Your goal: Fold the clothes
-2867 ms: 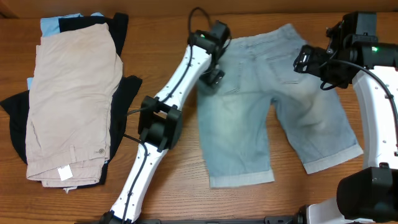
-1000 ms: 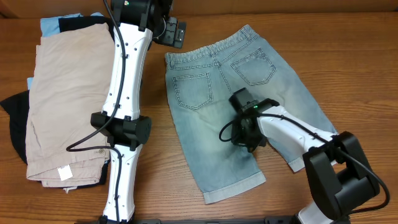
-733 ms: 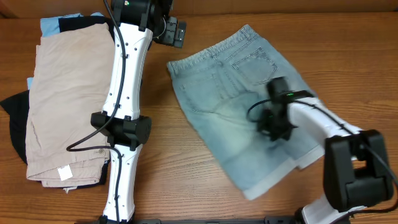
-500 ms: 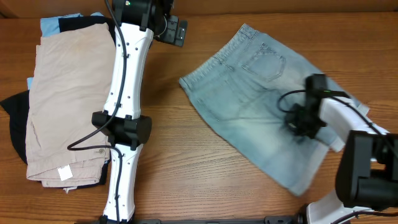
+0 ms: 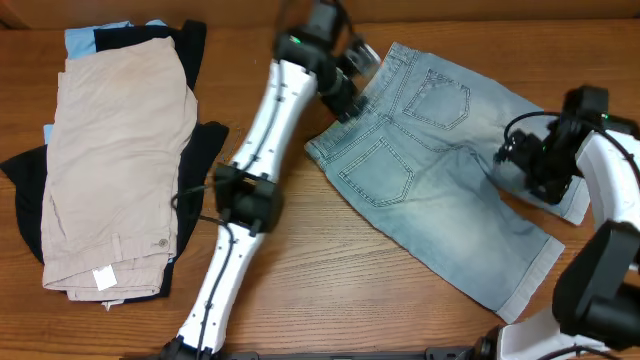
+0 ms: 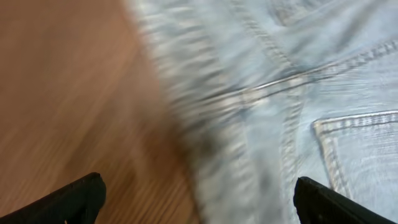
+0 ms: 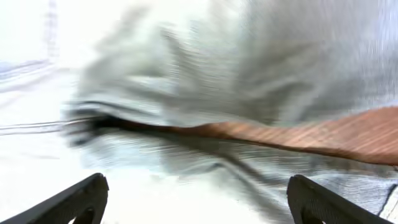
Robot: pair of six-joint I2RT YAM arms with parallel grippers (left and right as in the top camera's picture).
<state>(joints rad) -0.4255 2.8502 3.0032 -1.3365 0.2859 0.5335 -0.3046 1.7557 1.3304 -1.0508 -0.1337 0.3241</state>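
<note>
Wooden tabletop (image 5: 320, 270) fills my overhead view. The faded denim shorts (image 5: 440, 170) lie flat on it, back pockets up, between my two pincers. My left pincer (image 5: 348, 82) hangs over the waistband edge, with the shorts spreading to its right. On its wrist camera the fingers (image 6: 74, 198) stand wide apart, released, with blurred waistband stitching and bare wood ahead. My right pincer (image 5: 525, 165) is at the upper leg, near the cuffed hem. Its fingers (image 7: 74, 199) are also spread and released, over blurred denim and a strip of wood. Well to the left of the left pincer, beige shorts (image 5: 115, 160) top a pile with a black piece (image 5: 205, 150) and a sky-blue piece (image 5: 82, 42).
</note>
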